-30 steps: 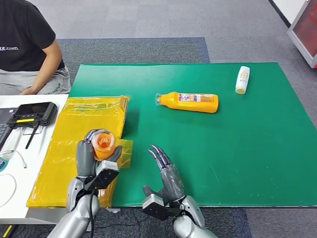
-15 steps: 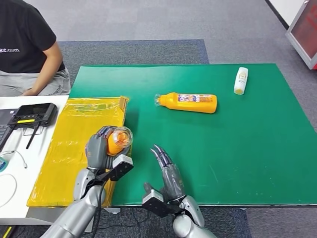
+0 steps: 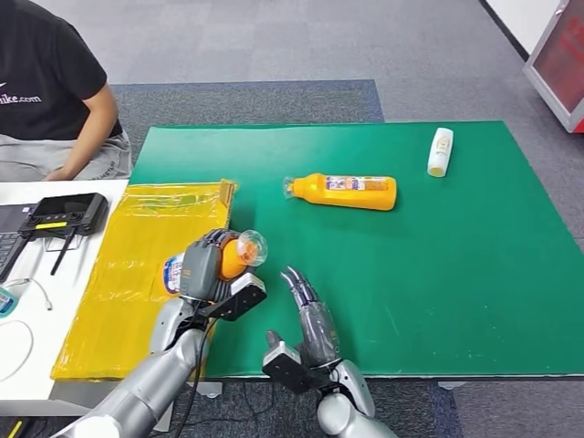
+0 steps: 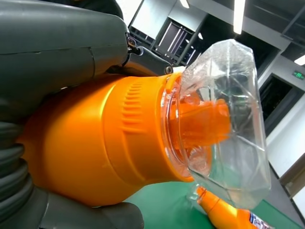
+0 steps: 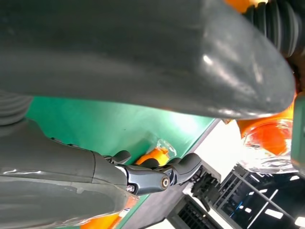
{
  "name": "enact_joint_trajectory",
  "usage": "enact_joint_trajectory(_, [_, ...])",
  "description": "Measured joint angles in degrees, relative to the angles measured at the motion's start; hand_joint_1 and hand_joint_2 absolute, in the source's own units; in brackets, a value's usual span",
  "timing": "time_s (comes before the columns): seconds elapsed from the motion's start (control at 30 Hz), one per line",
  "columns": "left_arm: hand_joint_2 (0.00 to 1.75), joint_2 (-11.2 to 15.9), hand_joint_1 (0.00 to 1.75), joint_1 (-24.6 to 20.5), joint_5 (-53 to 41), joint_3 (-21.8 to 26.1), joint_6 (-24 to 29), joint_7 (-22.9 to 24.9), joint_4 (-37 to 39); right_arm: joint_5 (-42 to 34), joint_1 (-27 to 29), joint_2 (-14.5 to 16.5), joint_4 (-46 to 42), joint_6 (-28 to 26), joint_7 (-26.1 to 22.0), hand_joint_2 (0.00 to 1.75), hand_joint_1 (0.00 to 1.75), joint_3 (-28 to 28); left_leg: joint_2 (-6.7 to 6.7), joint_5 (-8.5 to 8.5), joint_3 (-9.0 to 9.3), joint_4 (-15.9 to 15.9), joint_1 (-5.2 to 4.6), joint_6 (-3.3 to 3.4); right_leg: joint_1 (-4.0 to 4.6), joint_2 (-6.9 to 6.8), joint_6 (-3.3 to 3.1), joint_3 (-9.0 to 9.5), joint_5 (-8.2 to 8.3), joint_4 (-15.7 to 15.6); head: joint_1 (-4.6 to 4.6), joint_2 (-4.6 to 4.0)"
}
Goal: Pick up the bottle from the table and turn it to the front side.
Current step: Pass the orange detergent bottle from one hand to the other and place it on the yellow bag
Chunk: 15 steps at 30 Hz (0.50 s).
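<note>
My left hand (image 3: 203, 269) grips an orange bottle (image 3: 231, 259) with a clear cap (image 3: 250, 246), held above the table's near edge with the cap pointing right. In the left wrist view the orange bottle (image 4: 107, 143) and its clear cap (image 4: 223, 124) loom close, with my fingers (image 4: 54, 52) wrapped around the body. My right hand (image 3: 311, 319) is open just to the right of it, fingers apart, holding nothing. A second orange bottle (image 3: 343, 191) lies on its side on the green mat (image 3: 447, 274), further out.
A small white bottle (image 3: 440, 151) lies at the mat's far right. A yellow plastic bag (image 3: 130, 265) covers the left part of the table. A black controller (image 3: 62, 214) sits on the white desk, and a person (image 3: 48, 91) sits at the far left.
My left hand has turned the bottle from cap-up to lying sideways with the cap pointing right, and moved it to the right. The camera has shifted slightly.
</note>
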Motion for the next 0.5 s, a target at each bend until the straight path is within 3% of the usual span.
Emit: enact_joint_trajectory(0.5, [1.75,-0.7,1.75,-3.64,0.22,0.15,-2.29,3.49,5.42,-0.37,-1.03,1.09,1.64,0.27,0.04,0.0,0.0,-0.62,0.0,-0.19,1.23,-0.43,0.02,-0.19,-0.01,0.01,-0.3,0.98,-0.31,0.0,0.01,0.0])
